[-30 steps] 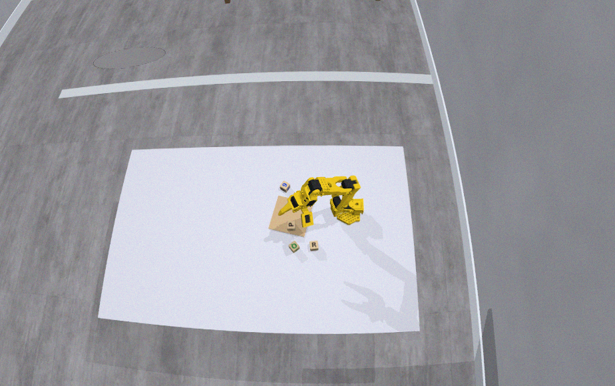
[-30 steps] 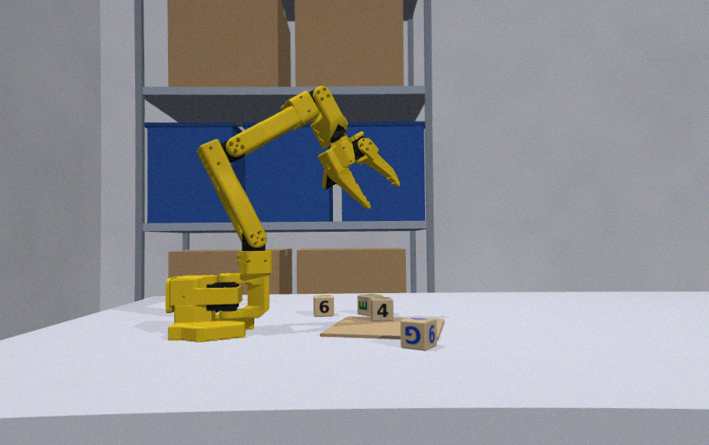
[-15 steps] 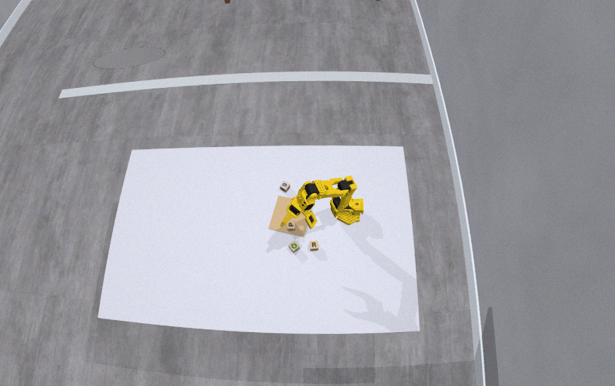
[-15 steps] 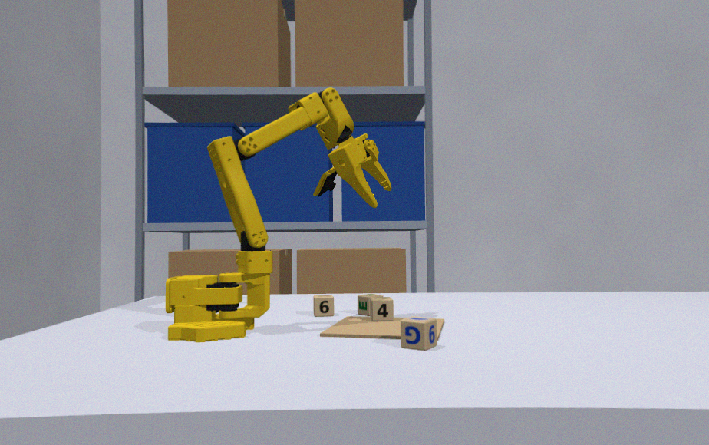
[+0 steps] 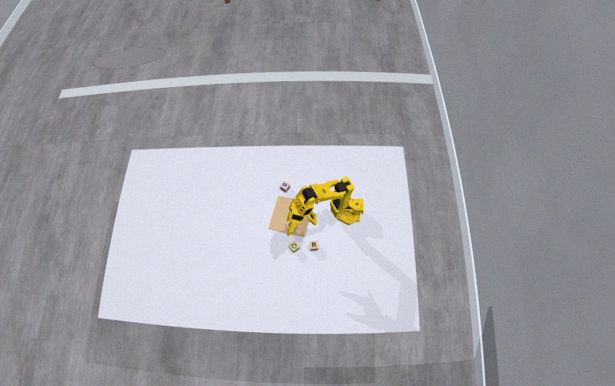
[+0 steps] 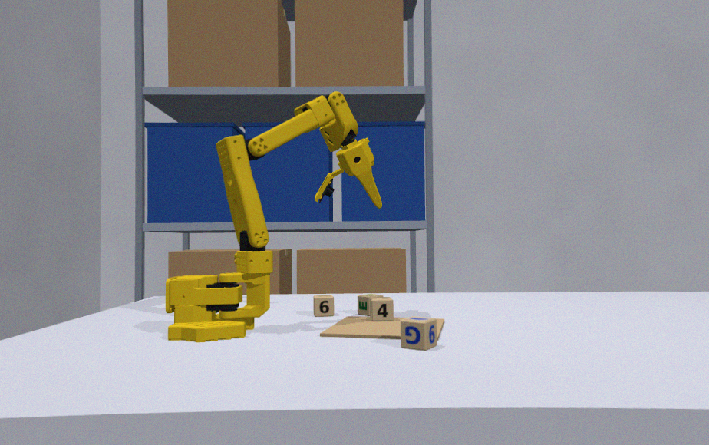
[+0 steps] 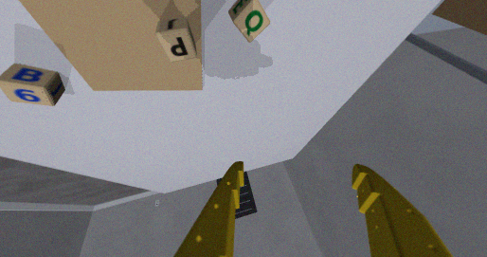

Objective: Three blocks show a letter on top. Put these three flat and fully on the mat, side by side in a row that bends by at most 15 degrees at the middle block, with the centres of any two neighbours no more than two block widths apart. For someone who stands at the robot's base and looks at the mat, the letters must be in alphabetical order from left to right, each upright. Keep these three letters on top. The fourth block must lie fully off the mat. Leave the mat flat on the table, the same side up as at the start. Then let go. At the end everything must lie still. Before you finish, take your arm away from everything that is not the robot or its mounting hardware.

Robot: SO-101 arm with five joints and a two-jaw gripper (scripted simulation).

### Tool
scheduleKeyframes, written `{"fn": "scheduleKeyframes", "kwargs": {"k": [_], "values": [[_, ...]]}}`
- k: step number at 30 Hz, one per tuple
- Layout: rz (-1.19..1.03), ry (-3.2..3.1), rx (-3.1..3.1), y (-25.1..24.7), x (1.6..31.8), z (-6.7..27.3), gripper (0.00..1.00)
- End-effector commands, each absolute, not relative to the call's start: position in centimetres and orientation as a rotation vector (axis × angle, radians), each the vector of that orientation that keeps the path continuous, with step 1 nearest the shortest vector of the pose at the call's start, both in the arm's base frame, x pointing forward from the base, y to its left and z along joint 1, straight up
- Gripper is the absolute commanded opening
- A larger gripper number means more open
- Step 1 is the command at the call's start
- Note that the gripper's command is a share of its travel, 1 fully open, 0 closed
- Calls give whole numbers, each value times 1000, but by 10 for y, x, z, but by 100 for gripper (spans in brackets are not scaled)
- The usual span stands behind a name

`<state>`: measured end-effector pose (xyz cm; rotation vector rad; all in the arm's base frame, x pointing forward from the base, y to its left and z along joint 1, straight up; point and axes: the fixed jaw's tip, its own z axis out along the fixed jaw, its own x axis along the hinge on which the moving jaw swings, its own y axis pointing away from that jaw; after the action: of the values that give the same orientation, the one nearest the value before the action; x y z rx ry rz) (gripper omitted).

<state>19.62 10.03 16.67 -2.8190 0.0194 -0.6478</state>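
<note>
The tan mat [image 5: 279,215] [image 6: 357,328] [image 7: 104,34] lies flat on the white table. The P block [image 6: 381,308] [image 7: 177,41] sits on the mat near one edge; the arm hides it in the overhead view. The green Q block [image 5: 293,247] [image 6: 365,302] [image 7: 249,16] and the black R block [image 5: 313,245] [image 6: 323,304] lie off the mat, side by side. The blue-printed block [image 5: 284,186] [image 6: 418,333] [image 7: 30,83] lies off the mat by its other end. My gripper [image 5: 300,226] [image 6: 351,199] [image 7: 298,167] is open and empty, high above the mat.
The robot's base [image 5: 346,211] [image 6: 202,309] stands on the table [image 5: 194,249] beside the mat. A shelf with brown boxes [image 6: 349,41] and blue bins stands behind the table. The table's edge shows in the wrist view, with grey floor beyond.
</note>
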Motion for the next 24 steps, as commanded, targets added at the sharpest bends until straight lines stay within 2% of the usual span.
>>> {"fn": "scheduleKeyframes", "kwargs": {"k": [1,24], "values": [[-817,-215,-2737,109,200,190,35],[-901,-877,-2690,127,203,191,35]]}}
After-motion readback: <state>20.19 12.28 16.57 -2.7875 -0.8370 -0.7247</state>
